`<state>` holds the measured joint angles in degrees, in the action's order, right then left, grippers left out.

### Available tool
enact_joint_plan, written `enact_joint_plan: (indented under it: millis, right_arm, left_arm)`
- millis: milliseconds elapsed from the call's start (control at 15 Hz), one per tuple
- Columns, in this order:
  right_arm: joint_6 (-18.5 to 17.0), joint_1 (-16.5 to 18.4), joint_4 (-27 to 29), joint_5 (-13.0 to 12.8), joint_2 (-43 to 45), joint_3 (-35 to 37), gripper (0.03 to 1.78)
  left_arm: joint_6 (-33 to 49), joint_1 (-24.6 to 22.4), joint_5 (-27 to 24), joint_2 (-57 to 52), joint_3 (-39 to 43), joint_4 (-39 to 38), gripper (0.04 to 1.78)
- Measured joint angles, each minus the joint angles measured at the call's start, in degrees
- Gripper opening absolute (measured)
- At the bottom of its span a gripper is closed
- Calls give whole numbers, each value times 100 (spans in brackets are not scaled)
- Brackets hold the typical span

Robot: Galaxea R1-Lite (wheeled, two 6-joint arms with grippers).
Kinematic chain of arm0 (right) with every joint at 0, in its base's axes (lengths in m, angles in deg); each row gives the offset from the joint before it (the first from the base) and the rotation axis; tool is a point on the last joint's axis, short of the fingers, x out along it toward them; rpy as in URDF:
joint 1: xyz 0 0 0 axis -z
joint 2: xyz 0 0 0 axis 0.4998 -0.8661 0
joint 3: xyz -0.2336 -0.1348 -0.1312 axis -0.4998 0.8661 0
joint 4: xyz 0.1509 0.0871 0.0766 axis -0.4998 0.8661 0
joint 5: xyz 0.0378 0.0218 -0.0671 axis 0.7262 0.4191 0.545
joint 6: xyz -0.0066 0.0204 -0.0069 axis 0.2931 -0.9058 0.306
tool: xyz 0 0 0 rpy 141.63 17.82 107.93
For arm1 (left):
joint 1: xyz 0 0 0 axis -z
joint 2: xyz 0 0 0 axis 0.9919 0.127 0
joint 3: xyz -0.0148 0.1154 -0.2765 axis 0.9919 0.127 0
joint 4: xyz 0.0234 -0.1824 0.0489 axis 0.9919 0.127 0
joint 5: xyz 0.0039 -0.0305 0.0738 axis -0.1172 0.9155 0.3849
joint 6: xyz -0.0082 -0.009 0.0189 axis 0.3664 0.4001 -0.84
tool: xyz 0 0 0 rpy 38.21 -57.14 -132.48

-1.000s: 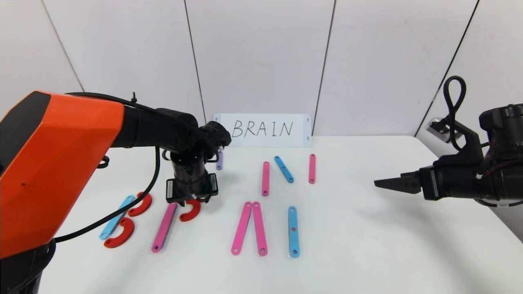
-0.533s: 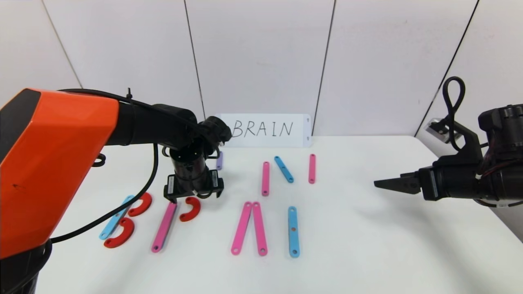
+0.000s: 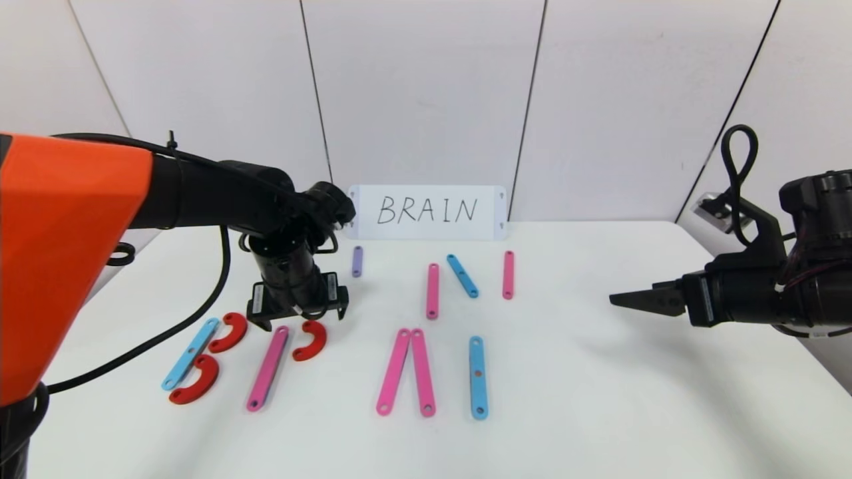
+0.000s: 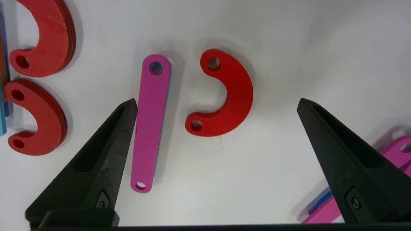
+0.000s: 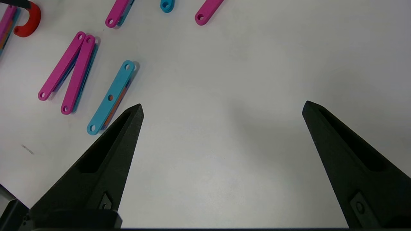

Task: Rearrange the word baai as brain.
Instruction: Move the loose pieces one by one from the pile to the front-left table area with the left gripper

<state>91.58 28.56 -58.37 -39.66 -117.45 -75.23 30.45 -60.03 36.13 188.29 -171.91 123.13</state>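
The left gripper [image 3: 296, 319] hangs wide open, holding nothing, over the pink strip [image 4: 149, 122] and red arc [image 4: 224, 96] at 9 o'clock on the table [image 3: 599, 399]. The right gripper [image 5: 221, 109], wide open too, waits at 3 o'clock.

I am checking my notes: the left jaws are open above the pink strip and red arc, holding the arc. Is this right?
Not quite. The left wrist view shows the left gripper open and holding nothing: the red arc and the pink strip both lie flat on the table.
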Motion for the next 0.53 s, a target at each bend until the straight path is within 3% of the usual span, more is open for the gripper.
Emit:
enact_joint_plan:
  millis: [200, 533]
  right_arm:
    - [2, -5, 2, 5, -1, 6, 174]
    - [2, -5, 2, -2, -15, 9, 174]
  left_arm:
    - [-445, -336, -625, -297, 590, -435, 174]
    - [-750, -516, -730, -516, 1009, -809, 174]
